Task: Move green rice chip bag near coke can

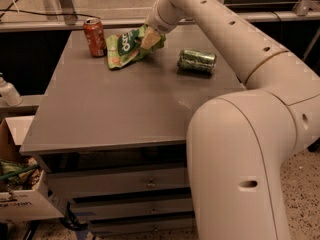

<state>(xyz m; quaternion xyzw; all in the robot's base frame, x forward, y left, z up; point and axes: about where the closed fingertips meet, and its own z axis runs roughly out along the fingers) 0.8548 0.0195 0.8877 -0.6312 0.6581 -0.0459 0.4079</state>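
Note:
The green rice chip bag [126, 48] lies crumpled at the back of the grey table [120, 109], its left edge touching the coke can [94, 37], which stands upright at the back left. My gripper [148, 38] is at the bag's right end, fingers closed on the bag's upper right edge. The arm reaches in from the upper right.
A green can [197, 61] lies on its side right of the bag. My large white arm and base [240, 149] fill the right side. A white bottle [7, 92] and a cardboard box [20, 189] sit left of the table. Drawers sit under the tabletop.

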